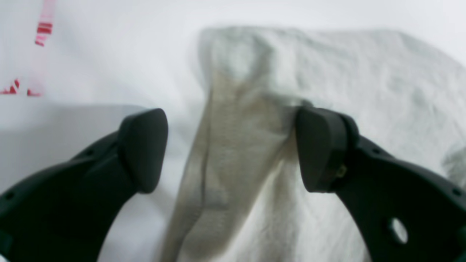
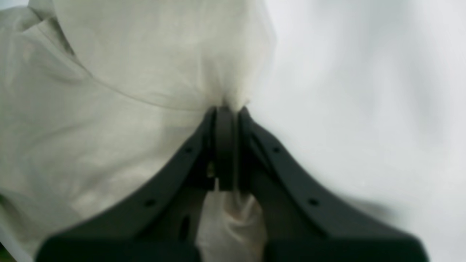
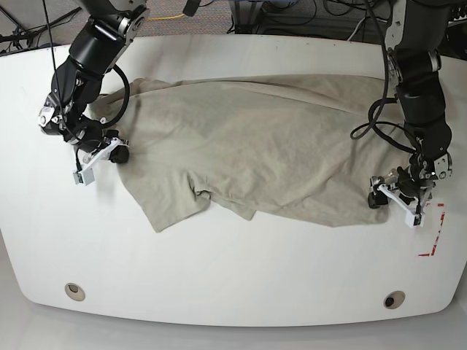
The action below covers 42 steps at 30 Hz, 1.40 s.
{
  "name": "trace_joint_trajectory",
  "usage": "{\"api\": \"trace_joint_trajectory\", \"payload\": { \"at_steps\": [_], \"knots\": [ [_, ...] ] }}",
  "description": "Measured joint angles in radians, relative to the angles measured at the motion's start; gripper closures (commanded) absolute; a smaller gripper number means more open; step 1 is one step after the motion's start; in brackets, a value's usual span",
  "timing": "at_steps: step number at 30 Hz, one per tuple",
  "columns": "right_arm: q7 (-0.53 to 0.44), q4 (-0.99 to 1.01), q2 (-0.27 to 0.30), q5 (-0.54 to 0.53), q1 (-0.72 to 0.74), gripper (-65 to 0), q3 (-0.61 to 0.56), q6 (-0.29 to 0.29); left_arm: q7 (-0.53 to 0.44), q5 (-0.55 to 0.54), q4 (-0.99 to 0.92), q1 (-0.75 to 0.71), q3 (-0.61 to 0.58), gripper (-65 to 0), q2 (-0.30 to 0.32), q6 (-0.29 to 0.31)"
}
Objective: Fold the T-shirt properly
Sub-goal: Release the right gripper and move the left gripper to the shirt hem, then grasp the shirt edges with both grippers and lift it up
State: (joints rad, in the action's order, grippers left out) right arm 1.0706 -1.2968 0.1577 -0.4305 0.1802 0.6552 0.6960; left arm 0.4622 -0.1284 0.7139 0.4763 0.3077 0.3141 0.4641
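Two grippers are on the T-shirt, one at each end. Near edge of the white table has two round fittings and is otherwise bare; red tape marks sit at the base view's lower right. Just behind them, the left gripper is down at the shirt's edge with jaws spread wide; in the left wrist view a fold of cloth runs up between the two pads, one pad touching the fabric, nothing clamped. Right gripper is at the opposite edge, jaws pressed together and pinching a bunched bit of shirt; right wrist view shows cloth pulled into the closed tips and coming out below them. The shirt lies spread across the middle of the table, wrinkled, a flap sticking out toward the near side. Far side: cables and floor beyond the table edge.
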Motion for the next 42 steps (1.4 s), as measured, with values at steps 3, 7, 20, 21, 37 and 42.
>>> {"api": "trace_joint_trajectory", "payload": {
  "at_steps": [3, 7, 20, 21, 37, 42],
  "knots": [
    [0.000, -0.012, 0.002, 0.000, -0.003, -0.8, -0.031, 0.000, -0.012, 0.000, -0.010, 0.003, 0.000, -51.9, 0.000, 0.000],
    [0.000, -0.013, 0.000, -0.005, -0.002, -0.8, -0.055, 0.000, -0.011, 0.000, -0.012, 0.010, 0.000, -51.8, -0.001, 0.000],
    [0.000, -0.014, 0.000, -0.003, 0.003, -0.6, -0.054, 0.000, -0.012, -0.007, -0.019, 0.025, -0.165, 0.0, 0.002, 0.001],
    [0.000, -0.014, 0.000, -0.003, 0.003, -0.6, -0.054, 0.000, -0.012, -0.009, -0.019, 0.025, -0.165, 0.0, 0.001, 0.005],
    [0.023, -0.090, 0.000, -0.011, -0.039, 0.0, -0.054, 0.000, 0.152, 0.012, 0.287, -0.137, -0.116, 0.0, -0.008, 0.055],
    [0.032, -0.131, 0.002, -0.003, -0.050, 0.0, -0.052, 0.000, 0.204, 0.021, 0.473, -0.197, -0.065, 0.0, -0.002, 0.053]
  ]
}}
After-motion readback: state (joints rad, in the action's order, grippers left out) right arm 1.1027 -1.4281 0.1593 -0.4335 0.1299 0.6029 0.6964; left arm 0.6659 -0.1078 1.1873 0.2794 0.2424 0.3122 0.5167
